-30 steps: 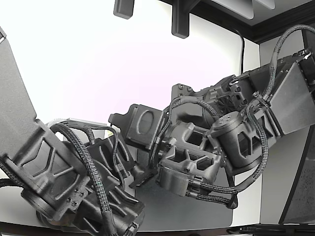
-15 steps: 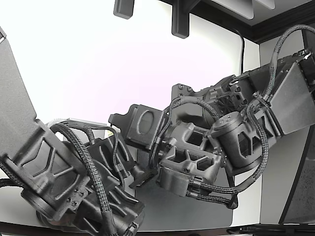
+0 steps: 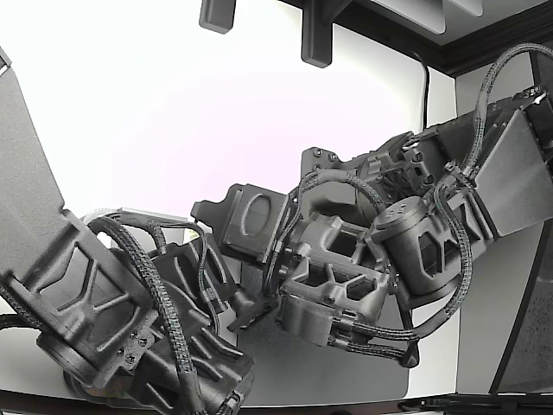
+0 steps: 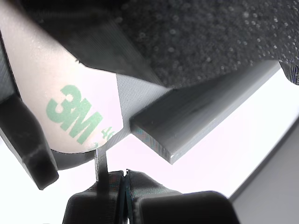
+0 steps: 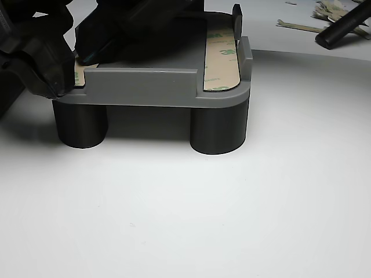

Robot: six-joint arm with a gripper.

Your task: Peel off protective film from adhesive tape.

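Two strips of tape can be made out in the other view, both lying on a grey block (image 5: 145,87) that stands on dark round legs on a white table (image 5: 185,220): one strip (image 5: 222,61), printed with green lettering, runs along the block's edge at about 2 o'clock in that picture, and the end of a second strip (image 5: 80,75) shows at about 10 o'clock, where the black claw (image 5: 55,55) is pressed against it. In the wrist view the film (image 4: 70,107), pale with a green 3M mark, is seen close up beside a grey ledge (image 4: 196,116) of the block, with a black finger (image 4: 28,140) at its rim; no lifted corner of film can be made out. Whether the claw is open, closed or pinching the film cannot be told, since the fingertips are hidden by the claw's own body in every view. In the exterior view only two crowded black arms (image 3: 346,259) are shown and the tape is hidden. Scraps that look like peeled film (image 5: 324,11) lie at about 1 o'clock in the other view, near a black rod (image 5: 345,26). The step in hand is judged to be the catching of the film's edge at the strip's end. For the next move, the edge would need to be pinched firmly and drawn back low along the strip, so that the film is parted without the tape being lifted from the block.
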